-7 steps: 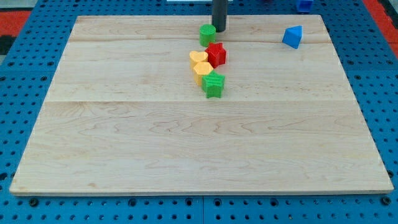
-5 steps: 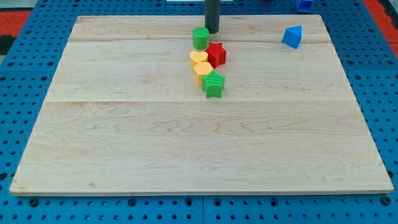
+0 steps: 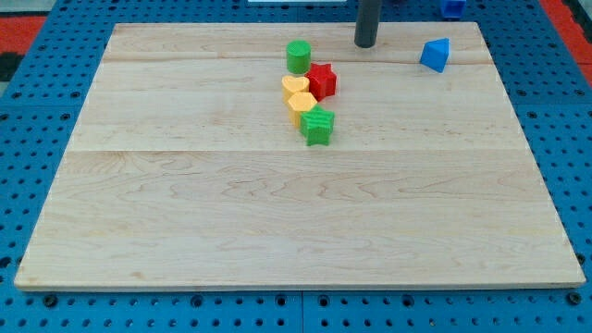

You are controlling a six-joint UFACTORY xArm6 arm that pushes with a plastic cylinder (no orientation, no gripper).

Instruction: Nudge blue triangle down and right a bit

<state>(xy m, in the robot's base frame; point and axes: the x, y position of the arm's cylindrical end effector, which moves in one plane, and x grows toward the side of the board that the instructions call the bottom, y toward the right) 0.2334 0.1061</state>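
Observation:
The blue triangle (image 3: 435, 55) lies near the board's top right corner. My tip (image 3: 365, 44) stands on the board near the top edge, well to the left of the blue triangle and a little above its level, apart from it. To the tip's lower left is a cluster: a green cylinder (image 3: 298, 57), a red star (image 3: 321, 80), a yellow heart (image 3: 295, 87), a yellow hexagon-like block (image 3: 301, 104) and a green star (image 3: 317, 125).
The wooden board (image 3: 296, 213) lies on a blue pegboard surface. Another blue block (image 3: 452, 7) sits off the board past the top edge at the right.
My tip first pushed the green cylinder a little left, then moved right along the top of the board toward the blue triangle. The other blocks have not moved.

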